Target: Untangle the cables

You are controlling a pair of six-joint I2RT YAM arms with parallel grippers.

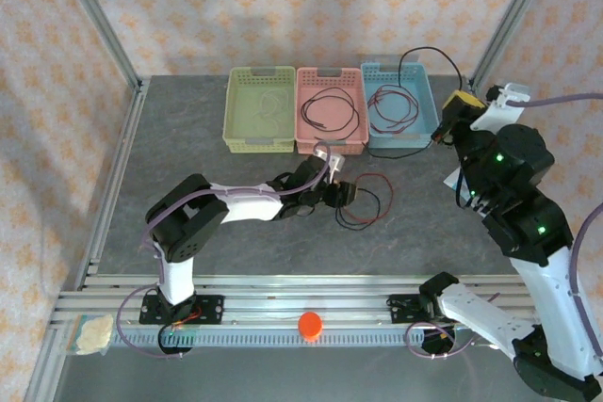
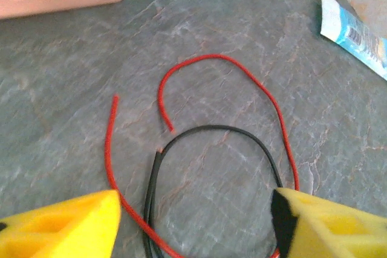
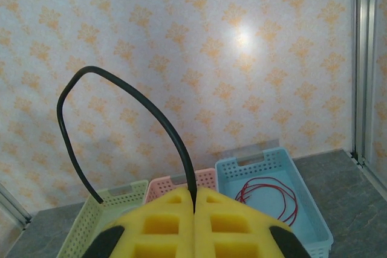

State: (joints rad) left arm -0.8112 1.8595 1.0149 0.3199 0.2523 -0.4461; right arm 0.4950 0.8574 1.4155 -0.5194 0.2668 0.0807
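While the left gripper [image 2: 193, 231] hangs low over the grey table [image 1: 188, 129], its yellow fingers [image 2: 66, 228] stand spread wide apart with nothing gripped between them. Beneath them lie a short red cable [image 2: 266, 98] and a short black cable [image 2: 242, 134], both flat on the tabletop just in front of the pink basket [image 1: 330, 145]. The red one curves around the outside of the black loop, and the two cross close to the left finger. A blue-and-white packet [image 2: 357, 31] lies on the table off to the right of them.

The right gripper [image 3: 195, 206] is raised beside the blue basket [image 1: 396, 141]. Its jaws are pressed together and pinch a long black cable [image 3: 121, 89], which arches up from the fingertips and drops back toward the baskets. Inside the blue basket rests a red coil [image 3: 269, 194]. The pink basket holds a dark coil [image 1: 330, 110], and the green basket [image 1: 259, 145] at the left end of the row holds a pale coil [image 1: 268, 104].
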